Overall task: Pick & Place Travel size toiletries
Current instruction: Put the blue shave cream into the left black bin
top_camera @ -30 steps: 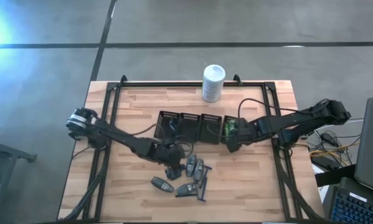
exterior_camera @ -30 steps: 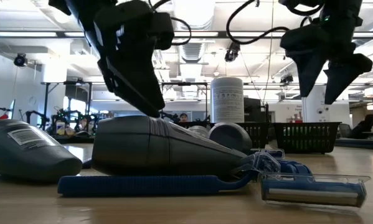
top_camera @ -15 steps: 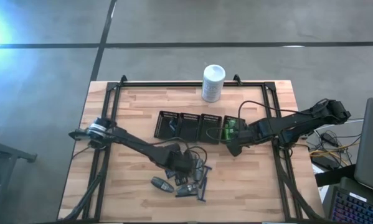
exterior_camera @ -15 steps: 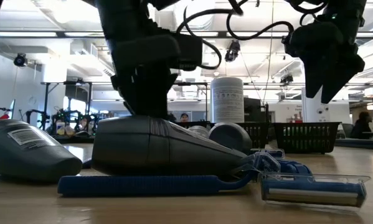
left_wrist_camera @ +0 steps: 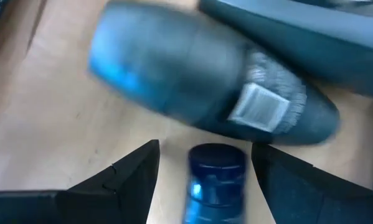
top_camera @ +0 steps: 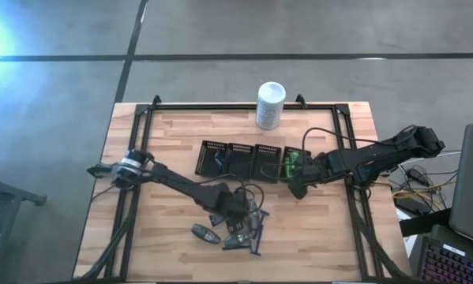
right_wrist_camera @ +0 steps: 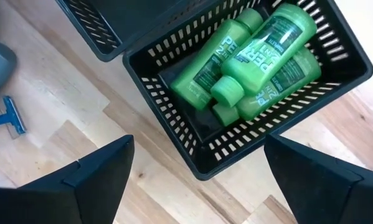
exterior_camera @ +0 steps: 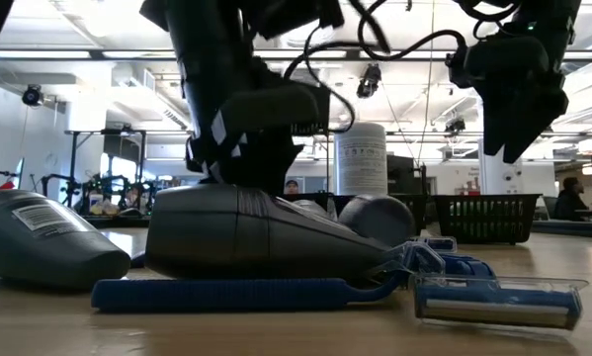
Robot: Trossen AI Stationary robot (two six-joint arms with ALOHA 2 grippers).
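Observation:
Several toiletries lie in a heap on the table's near middle (top_camera: 240, 229): grey-silver tubes (exterior_camera: 256, 232), a dark stick with a blue end (exterior_camera: 236, 293) and a blue razor (exterior_camera: 493, 299). My left gripper (left_wrist_camera: 206, 152) is open and low over the heap. Its fingers stand on either side of a small blue-capped item (left_wrist_camera: 216, 177), with a grey tube (left_wrist_camera: 198, 87) just beyond it. My right gripper (right_wrist_camera: 197, 142) is open and holds nothing. It hovers beside the near edge of the black mesh tray's right-hand compartment (right_wrist_camera: 174, 106), where green bottles (right_wrist_camera: 254, 56) lie.
The black mesh divided tray (top_camera: 240, 158) sits across the table's middle, with its green bottles (top_camera: 291, 163) at the right end. A white canister (top_camera: 270, 105) stands at the far edge. Bare wood shows left of the heap (top_camera: 157, 229) and right of it (top_camera: 315, 237).
My left gripper has shifted only slightly sideways. It has come down onto the heap of toiletries. My right gripper has turned a little but stayed in place by the tray.

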